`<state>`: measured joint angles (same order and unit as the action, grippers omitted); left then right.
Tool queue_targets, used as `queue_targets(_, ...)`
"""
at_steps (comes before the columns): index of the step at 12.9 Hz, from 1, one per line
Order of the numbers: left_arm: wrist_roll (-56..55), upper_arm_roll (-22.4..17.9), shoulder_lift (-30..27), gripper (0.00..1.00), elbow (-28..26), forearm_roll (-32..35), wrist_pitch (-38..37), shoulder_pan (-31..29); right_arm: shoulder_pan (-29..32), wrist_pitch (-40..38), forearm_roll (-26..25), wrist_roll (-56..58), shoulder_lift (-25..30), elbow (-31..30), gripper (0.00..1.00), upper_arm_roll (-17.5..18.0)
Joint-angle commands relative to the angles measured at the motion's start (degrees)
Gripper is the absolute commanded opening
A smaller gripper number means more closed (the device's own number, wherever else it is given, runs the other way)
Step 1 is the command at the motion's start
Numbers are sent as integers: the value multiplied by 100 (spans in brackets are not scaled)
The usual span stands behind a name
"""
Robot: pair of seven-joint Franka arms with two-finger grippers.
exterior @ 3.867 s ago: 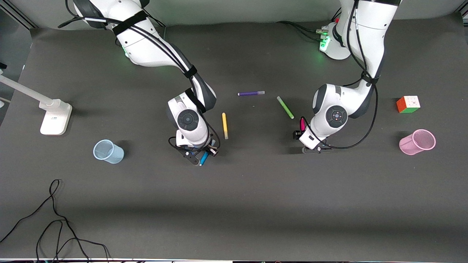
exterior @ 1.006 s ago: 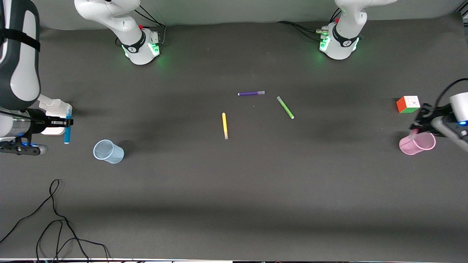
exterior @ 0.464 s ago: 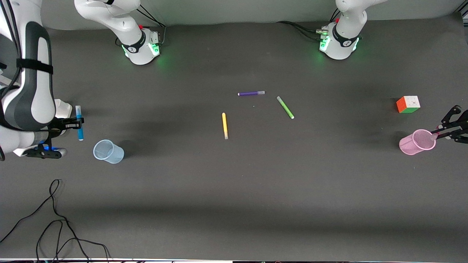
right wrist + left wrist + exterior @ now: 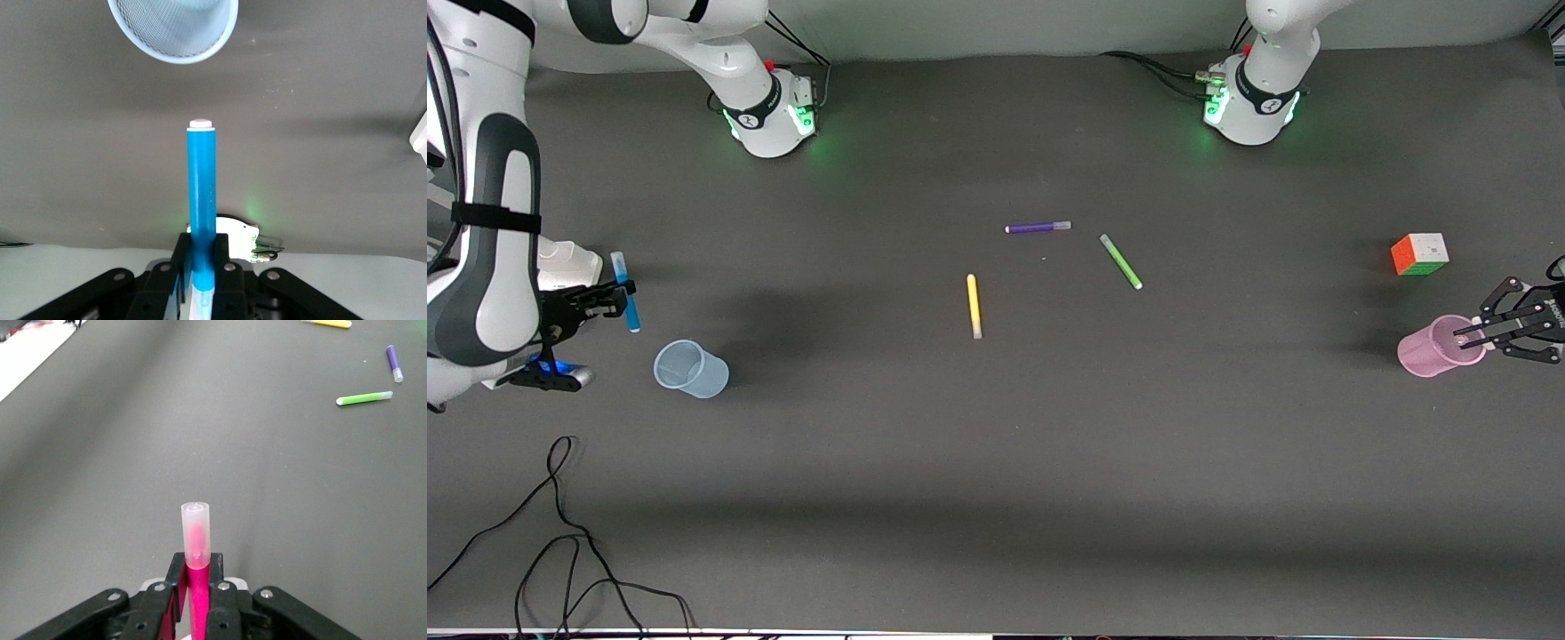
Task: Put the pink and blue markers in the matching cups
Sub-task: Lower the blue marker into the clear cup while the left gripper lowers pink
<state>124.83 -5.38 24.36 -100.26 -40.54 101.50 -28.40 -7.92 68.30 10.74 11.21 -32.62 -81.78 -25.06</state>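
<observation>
My right gripper [image 4: 618, 294] is shut on the blue marker [image 4: 625, 292], which hangs upright in the air beside the pale blue cup [image 4: 690, 368], toward the right arm's end of the table. In the right wrist view the blue marker [image 4: 201, 193] stands between the fingers of the right gripper [image 4: 200, 252], with the blue cup [image 4: 173, 27] ahead of its tip. My left gripper [image 4: 1469, 334] hovers over the rim of the pink cup [image 4: 1436, 348]. It is shut on the pink marker [image 4: 196, 550], seen in the left gripper [image 4: 197, 568]; in the front view this marker is hidden.
A yellow pen [image 4: 973, 305], a green pen [image 4: 1120, 260] and a purple pen [image 4: 1037, 228] lie mid-table. A colour cube [image 4: 1419, 253] sits near the pink cup, farther from the front camera. A white stand [image 4: 574, 260] is by the right arm; a black cable [image 4: 560, 533] trails near the front edge.
Both arms carried their markers from mid-table to the table's ends. In the last half second the right gripper edged toward the blue cup and the left gripper moved over the pink cup's rim.
</observation>
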Motion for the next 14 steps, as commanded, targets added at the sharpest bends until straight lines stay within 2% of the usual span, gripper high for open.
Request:
queue_targets(1, 786, 72, 217, 0, 6, -367, -280, -341, 63, -256, 400, 127, -569, 584, 13, 28)
queue_targets(4, 1199, 90, 446, 0, 33, -576, -395, -544, 63, -256, 779, 118, -939, 707, 13, 28)
queue_targets(7, 1342, 99, 666, 0, 50, -754, -412, -632, 89, -247, 876, 109, -1194, 866, 13, 28)
queue_targets(8, 1351, 99, 666, 53, 85, -745, -403, -623, 115, -239, 894, 118, -1264, 875, 13, 28)
queue_targets(9, 1386, 99, 666, 100, 103, -754, -412, -632, 150, -204, 894, 83, -1291, 883, 13, 28)
queue_targets(12, 1325, 108, 649, 100, 191, -763, -386, -571, 186, -177, 894, 57, -1458, 1050, 13, 28)
queue_targets(14, 766, 116, 501, 100, 252, -728, -412, -518, 273, -177, 964, 65, -1598, 1164, 13, 28)
